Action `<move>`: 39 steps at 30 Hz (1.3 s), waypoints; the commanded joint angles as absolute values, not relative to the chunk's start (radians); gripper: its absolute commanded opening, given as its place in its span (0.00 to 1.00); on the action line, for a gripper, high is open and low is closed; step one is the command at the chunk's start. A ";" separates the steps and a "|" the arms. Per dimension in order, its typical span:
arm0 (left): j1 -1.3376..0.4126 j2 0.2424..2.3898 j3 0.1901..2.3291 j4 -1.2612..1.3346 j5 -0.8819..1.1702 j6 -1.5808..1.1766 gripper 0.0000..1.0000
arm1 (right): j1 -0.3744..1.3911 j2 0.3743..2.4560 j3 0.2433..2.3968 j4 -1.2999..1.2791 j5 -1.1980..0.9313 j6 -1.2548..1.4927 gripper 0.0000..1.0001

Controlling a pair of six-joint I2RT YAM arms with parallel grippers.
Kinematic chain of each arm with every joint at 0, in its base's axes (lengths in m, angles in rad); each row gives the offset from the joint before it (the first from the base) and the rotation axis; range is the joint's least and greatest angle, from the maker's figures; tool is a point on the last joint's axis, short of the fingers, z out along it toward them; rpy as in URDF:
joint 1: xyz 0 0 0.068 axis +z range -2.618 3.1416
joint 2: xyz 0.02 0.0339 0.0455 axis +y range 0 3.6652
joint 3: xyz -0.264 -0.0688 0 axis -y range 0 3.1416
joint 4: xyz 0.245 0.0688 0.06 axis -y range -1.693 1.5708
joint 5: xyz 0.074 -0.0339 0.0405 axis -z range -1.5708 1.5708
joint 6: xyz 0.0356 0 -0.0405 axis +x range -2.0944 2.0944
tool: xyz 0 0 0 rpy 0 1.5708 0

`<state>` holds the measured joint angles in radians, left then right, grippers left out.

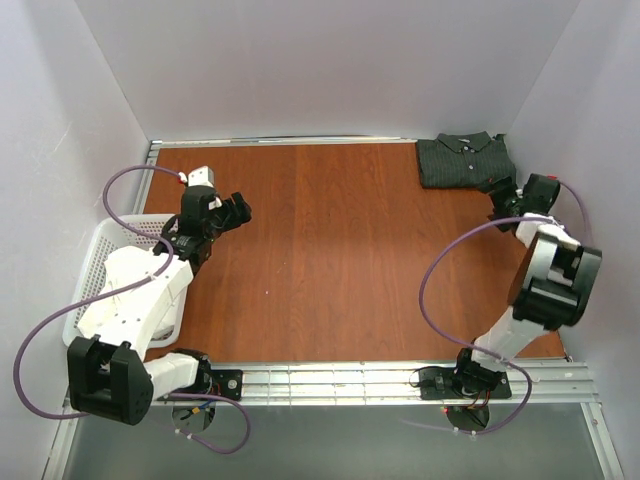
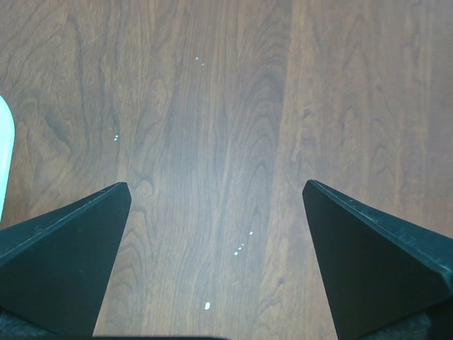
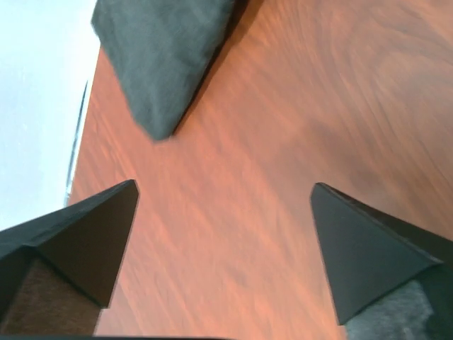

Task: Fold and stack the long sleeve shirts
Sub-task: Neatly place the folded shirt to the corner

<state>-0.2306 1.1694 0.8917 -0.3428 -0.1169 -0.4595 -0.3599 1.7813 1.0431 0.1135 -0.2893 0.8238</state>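
Note:
A folded dark charcoal long sleeve shirt (image 1: 466,160) with collar and placket lies at the table's far right corner. One corner of it shows at the top of the right wrist view (image 3: 164,53). My right gripper (image 1: 507,192) is open and empty, just to the near right of the shirt, over bare wood (image 3: 223,188). My left gripper (image 1: 236,210) is open and empty at the left side of the table, over bare wood (image 2: 216,188), far from the shirt.
A white plastic basket (image 1: 100,250) sits at the table's left edge, under my left arm; its rim shows in the left wrist view (image 2: 4,152). White walls close in the back and sides. A metal rail (image 1: 400,380) runs along the near edge.

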 commanded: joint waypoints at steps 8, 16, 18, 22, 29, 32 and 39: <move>-0.224 0.945 1.060 -0.586 -0.087 -0.422 0.98 | -0.367 1.077 1.166 -0.627 -0.040 0.394 0.97; -0.224 0.707 1.334 -0.949 -0.207 -0.420 0.98 | -0.226 0.663 1.233 -0.815 0.055 0.377 0.99; -0.245 0.617 1.385 -1.039 -0.274 -0.452 0.98 | -0.151 0.583 1.227 -0.839 0.089 0.377 0.99; -0.284 0.395 1.287 -1.068 -0.336 -0.502 0.98 | -0.014 0.447 1.187 -0.859 0.179 0.332 0.99; -0.291 0.183 1.276 -1.164 -0.362 -0.488 0.98 | 0.078 0.174 1.083 -0.805 0.259 0.232 0.99; -0.291 0.152 1.310 -1.184 -0.359 -0.457 0.98 | 0.083 0.109 1.048 -0.798 0.258 0.206 0.99; -0.291 0.106 1.306 -1.203 -0.325 -0.402 0.98 | 0.092 0.022 1.011 -0.790 0.265 0.164 0.99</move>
